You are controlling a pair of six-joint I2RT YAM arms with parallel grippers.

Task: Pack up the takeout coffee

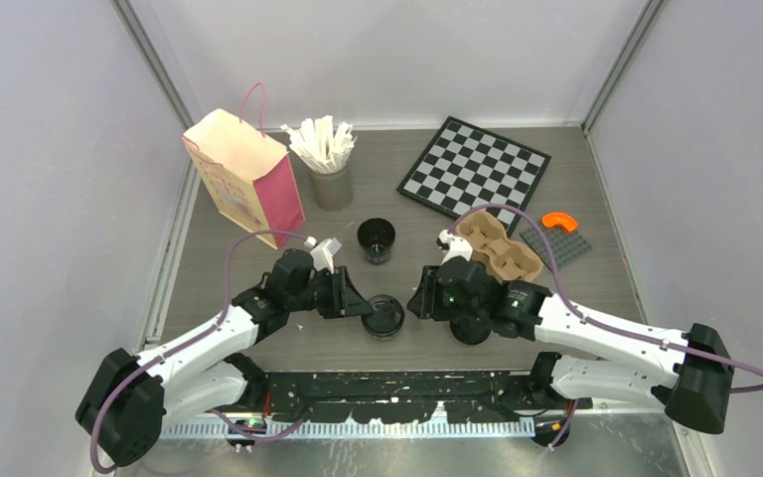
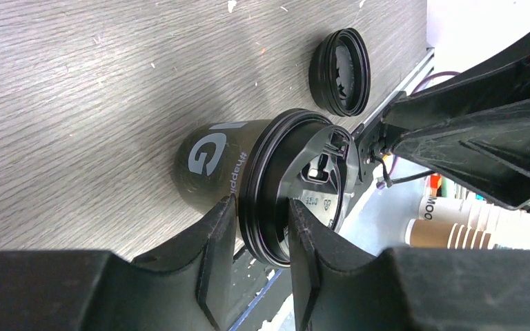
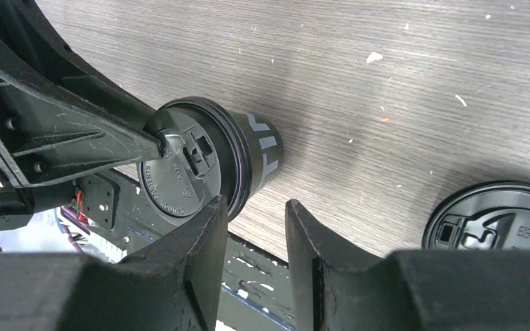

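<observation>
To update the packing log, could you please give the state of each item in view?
lidded cup: upright, lid on, gripped by the left gripper.
right gripper: open, beside it.
open cup: upright, no lid.
spare lid: lying flat, on no cup.
carrier: both holes empty.
paper bag: standing.

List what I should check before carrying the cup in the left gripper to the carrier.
1. Hold: left gripper pinches the lidded cup at its rim: ok.
2. Lid seated all round: cannot tell, far side hidden.
3. Free arm: right gripper open and empty: ok.
4. Destination: carrier holes free: ok.
5. Other drink: second cup lidded: not ok; its loose lid lies apart.
</observation>
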